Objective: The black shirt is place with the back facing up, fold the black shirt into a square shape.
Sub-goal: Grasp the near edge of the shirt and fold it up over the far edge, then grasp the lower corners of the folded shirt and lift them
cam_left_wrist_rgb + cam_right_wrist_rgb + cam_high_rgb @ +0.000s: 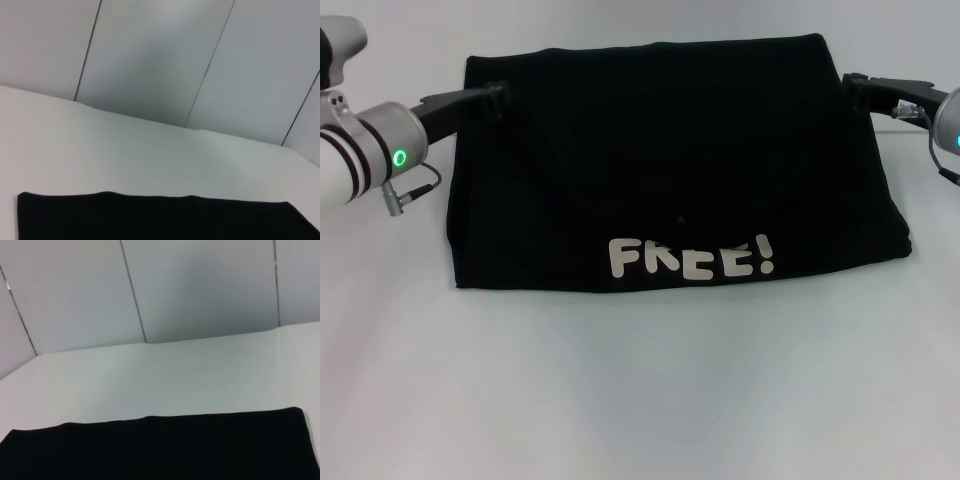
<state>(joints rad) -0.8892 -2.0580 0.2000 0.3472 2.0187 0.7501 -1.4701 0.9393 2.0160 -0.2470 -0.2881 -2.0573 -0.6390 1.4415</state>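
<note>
A white tabletop (640, 400) backed by grey wall panels (150, 60) carries the large soft black shirt (670, 160) with white "FREE!" lettering (692, 258), folded into a rectangle toward the far edge. The left gripper (498, 98) and right gripper (852, 85) sit at its 2 far corners; whether their fingers are clamped on cloth, I cannot tell. Judged mid-fold, the next move calls for 1 more even fold.

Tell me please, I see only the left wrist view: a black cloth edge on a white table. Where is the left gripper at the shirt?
Observer: In the head view the left gripper is at the far left corner of the black shirt.
Operator: And the other arm?
Observer: The right gripper is at the far right corner, on the opposite side.
Operator: Is the shirt a square now?
Observer: Not yet. It lies as a folded rectangle, wider than deep, and white lettering reading "FREE!" faces up close to its near edge.
</note>
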